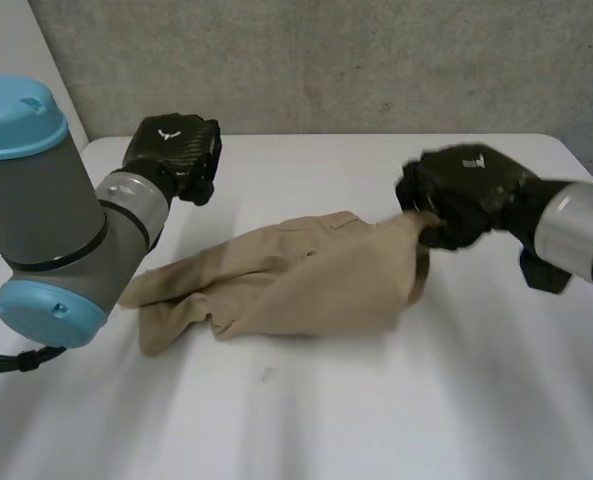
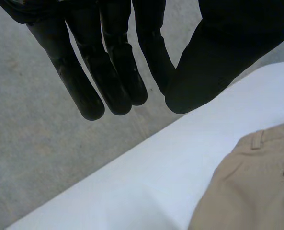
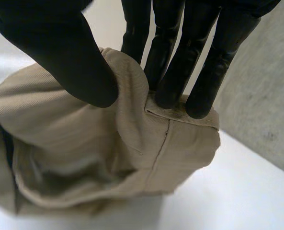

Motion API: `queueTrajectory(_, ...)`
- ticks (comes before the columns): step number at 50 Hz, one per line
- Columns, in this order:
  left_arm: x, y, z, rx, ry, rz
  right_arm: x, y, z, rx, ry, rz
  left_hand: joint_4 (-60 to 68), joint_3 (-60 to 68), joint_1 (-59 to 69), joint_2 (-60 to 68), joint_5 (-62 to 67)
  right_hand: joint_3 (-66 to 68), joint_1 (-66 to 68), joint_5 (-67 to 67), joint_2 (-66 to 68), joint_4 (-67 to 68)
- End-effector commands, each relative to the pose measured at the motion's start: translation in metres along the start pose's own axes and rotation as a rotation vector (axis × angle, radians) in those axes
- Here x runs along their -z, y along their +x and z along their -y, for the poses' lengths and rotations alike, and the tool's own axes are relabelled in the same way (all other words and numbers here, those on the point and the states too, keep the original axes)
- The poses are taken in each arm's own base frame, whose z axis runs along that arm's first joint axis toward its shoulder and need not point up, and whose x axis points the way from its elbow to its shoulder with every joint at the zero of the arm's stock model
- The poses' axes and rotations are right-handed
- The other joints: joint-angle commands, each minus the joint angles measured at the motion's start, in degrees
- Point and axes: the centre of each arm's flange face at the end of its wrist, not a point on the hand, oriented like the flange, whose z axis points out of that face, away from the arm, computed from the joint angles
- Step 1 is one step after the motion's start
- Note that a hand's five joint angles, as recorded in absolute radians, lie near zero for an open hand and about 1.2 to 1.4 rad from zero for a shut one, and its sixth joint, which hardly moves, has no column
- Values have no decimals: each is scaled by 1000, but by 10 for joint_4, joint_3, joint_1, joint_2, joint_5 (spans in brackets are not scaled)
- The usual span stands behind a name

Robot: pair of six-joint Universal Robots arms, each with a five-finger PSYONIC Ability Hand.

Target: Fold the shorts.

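Tan twill shorts (image 1: pixel 296 275) lie rumpled on white table (image 1: pixel 446 400), long axis side to side, legs toward left arm. Right hand (image 1: pixel 461 195) pinches waistband corner, thumb against fingers, held raised. Left hand (image 1: pixel 173 155) hovers apart, fingers straight, holding nothing.

The left arm is reaching forward, its left hand (image 1: pixel 173 150) hovering with fingers straight and relaxed. The right arm is angling in from the side, its right hand (image 1: pixel 464 192) pinching the shorts (image 1: pixel 306 280) between thumb and fingers.
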Motion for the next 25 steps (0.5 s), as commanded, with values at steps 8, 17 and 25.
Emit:
queueTrajectory(8, 48, 27, -33, 275, -187, -70, -70, -18, 4, 22, 102, -215, -397, -397, -391, -398, -391, 122, 266, 145, 131, 121)
queueTrajectory(17, 60, 38, -58, 328, -285, -83, -74, -30, -1, 5, 111, -194, -398, -399, -392, -400, -392, 122, 266, 145, 131, 121)
queueTrajectory(25, 26, 49, -93, 317, -337, -82, -57, -33, 3, -58, 121, -180, -395, -395, -389, -396, -389, 122, 266, 145, 131, 121)
